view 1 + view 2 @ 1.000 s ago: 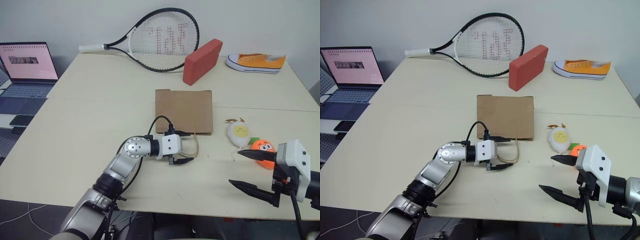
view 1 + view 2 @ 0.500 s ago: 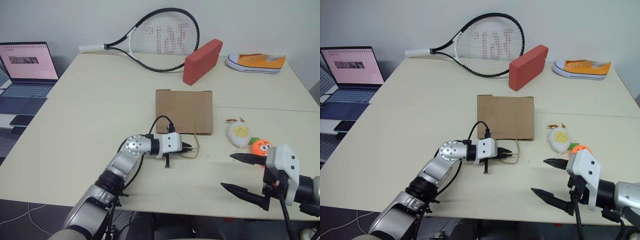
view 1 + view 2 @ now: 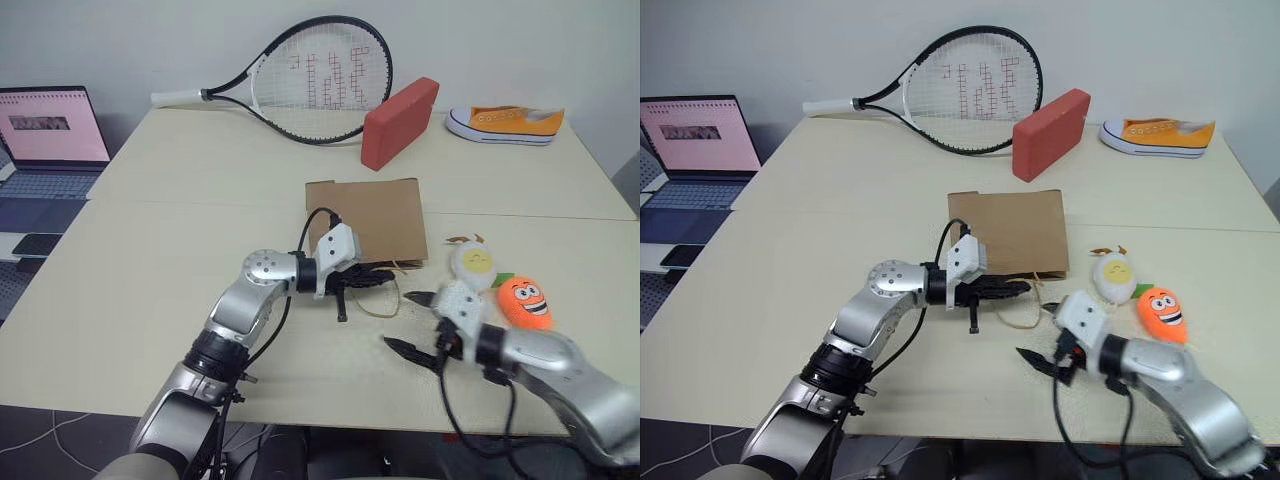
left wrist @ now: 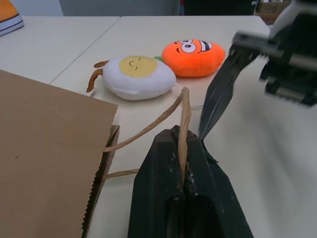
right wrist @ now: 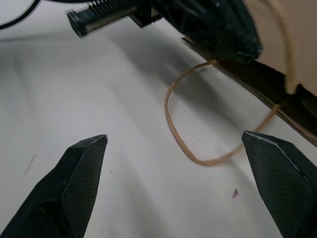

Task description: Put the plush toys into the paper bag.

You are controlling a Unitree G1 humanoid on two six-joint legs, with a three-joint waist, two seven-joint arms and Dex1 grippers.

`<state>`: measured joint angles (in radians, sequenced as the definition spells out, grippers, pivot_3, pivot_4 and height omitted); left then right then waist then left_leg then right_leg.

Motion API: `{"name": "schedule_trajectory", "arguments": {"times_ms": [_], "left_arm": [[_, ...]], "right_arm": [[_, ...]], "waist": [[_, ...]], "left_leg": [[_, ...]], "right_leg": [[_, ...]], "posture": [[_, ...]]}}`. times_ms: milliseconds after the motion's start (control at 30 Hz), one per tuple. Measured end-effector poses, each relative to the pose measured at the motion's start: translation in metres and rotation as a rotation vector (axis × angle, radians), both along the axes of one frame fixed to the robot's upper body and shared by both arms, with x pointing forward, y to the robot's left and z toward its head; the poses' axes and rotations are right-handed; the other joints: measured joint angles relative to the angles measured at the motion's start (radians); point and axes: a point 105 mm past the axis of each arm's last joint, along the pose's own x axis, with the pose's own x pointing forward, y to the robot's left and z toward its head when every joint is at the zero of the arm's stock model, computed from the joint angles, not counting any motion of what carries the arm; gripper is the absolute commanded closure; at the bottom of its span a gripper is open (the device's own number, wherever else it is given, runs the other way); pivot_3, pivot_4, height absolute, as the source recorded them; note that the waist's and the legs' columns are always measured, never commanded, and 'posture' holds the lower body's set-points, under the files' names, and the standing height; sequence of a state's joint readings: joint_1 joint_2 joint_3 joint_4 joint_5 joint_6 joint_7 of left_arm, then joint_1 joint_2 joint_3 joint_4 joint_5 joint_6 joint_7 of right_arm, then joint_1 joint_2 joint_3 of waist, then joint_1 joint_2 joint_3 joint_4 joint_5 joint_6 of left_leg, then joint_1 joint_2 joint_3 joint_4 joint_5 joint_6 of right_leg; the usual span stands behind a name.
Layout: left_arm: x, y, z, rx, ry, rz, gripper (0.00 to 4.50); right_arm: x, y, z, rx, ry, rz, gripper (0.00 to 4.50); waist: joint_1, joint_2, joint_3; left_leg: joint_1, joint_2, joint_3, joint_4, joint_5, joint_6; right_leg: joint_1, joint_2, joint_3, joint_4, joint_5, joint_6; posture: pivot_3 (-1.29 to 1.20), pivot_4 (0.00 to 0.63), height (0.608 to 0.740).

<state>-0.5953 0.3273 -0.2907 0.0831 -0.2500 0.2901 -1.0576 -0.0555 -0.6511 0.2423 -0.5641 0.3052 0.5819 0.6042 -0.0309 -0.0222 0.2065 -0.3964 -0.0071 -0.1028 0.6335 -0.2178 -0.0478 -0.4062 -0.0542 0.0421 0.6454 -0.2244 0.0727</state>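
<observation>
Left gripper pinches bag handle at paper bag front edge. Right gripper spread wide near bag, beside egg toy and carrot toy.

The pale table bears a racket, red block, sneaker, paper bag, egg toy and carrot toy.

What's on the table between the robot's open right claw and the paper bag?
In the right wrist view, one tan cord handle lies looped on the bare tabletop between the right tool and the paper bag; nothing else.
</observation>
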Motion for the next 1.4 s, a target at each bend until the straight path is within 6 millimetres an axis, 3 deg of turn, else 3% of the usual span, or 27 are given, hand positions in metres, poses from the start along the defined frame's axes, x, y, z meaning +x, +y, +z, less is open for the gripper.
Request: {"name": "schedule_trajectory", "arguments": {"times_ms": [100, 267, 367, 467, 600, 733, 833, 1133, 1233, 1400], "left_arm": [[0.002, 0.002, 0.002, -0.015, 0.025, 0.021, 4.50], [0.002, 0.001, 0.006, -0.024, 0.039, 0.031, 4.50], [0.001, 0.001, 0.007, -0.029, 0.047, 0.030, 4.50], [0.004, 0.003, 0.011, -0.053, 0.074, 0.057, 4.50], [0.016, 0.007, 0.039, -0.104, 0.057, 0.098, 4.50], [0.031, 0.008, 0.099, -0.188, -0.054, 0.133, 4.50], [0.038, 0.008, 0.133, -0.243, -0.114, 0.150, 4.50], [0.065, 0.018, 0.193, -0.329, -0.287, 0.270, 4.50], [0.068, 0.020, 0.197, -0.329, -0.335, 0.285, 4.50], [0.072, 0.019, 0.177, -0.271, -0.337, 0.295, 4.50]], "right_arm": [[0.013, 0.016, -0.014, 0.001, -0.007, -0.009, 0.55], [0.027, 0.030, -0.024, -0.004, -0.039, -0.036, 2.46], [0.029, 0.030, -0.024, -0.007, -0.047, -0.043, 3.29], [0.029, 0.032, -0.025, -0.006, -0.048, -0.046, 4.42], [0.030, 0.031, -0.026, -0.007, -0.049, -0.060, 4.47], [0.030, 0.033, -0.027, -0.001, -0.042, -0.070, 4.47], [0.030, 0.033, -0.027, -0.002, -0.041, -0.071, 4.47], [0.031, 0.032, -0.026, -0.016, -0.036, -0.058, 4.47], [0.031, 0.032, -0.026, -0.019, -0.036, -0.054, 4.47], [0.031, 0.032, -0.025, -0.022, -0.034, -0.050, 4.47]], "waist": [[0.000, 0.000, 0.000], [0.001, 0.000, 0.000], [0.001, 0.000, 0.000], [0.001, 0.000, 0.000], [0.001, 0.000, 0.000], [0.000, 0.000, 0.000], [0.000, 0.000, 0.000], [0.000, 0.000, 0.000], [0.000, 0.000, 0.000], [0.000, 0.000, 0.000]], "left_leg": [[0.000, 0.000, -0.001, 0.000, 0.000, 0.000], [0.000, 0.000, -0.001, 0.000, 0.000, 0.000], [0.000, 0.000, -0.001, 0.000, 0.000, 0.000], [0.000, 0.000, -0.001, 0.000, 0.000, 0.000], [0.000, 0.000, -0.002, 0.000, 0.000, 0.000], [0.000, 0.000, -0.002, 0.001, 0.000, 0.000], [0.001, 0.000, -0.002, 0.001, 0.000, 0.000], [0.001, 0.000, -0.001, 0.001, 0.000, 0.000], [0.001, 0.000, -0.002, 0.000, 0.000, 0.000], [0.001, 0.000, -0.001, 0.001, 0.000, 0.000]], "right_leg": [[0.000, 0.000, 0.000, 0.000, 0.000, 0.000], [0.000, 0.000, 0.000, 0.000, 0.000, 0.000], [0.000, 0.000, 0.000, 0.000, 0.000, 0.000], [0.000, 0.000, 0.000, 0.001, 0.000, 0.000], [0.001, 0.000, -0.001, 0.001, 0.000, 0.000], [0.001, 0.000, -0.001, 0.000, 0.001, 0.001], [0.001, 0.000, -0.001, 0.000, 0.001, 0.001], [0.001, 0.000, -0.001, 0.000, 0.001, 0.002], [0.001, 0.000, -0.001, 0.000, 0.001, 0.002], [0.001, 0.000, 0.000, 0.000, 0.001, 0.002]], "posture": [[0.00, 0.150, 0.740], [0.00, 0.150, 0.740], [0.00, 0.150, 0.740], [0.00, 0.150, 0.740], [0.00, 0.150, 0.740], [0.00, 0.150, 0.740], [0.00, 0.150, 0.740], [0.00, 0.150, 0.740], [0.00, 0.150, 0.740], [0.00, 0.150, 0.740]]}}
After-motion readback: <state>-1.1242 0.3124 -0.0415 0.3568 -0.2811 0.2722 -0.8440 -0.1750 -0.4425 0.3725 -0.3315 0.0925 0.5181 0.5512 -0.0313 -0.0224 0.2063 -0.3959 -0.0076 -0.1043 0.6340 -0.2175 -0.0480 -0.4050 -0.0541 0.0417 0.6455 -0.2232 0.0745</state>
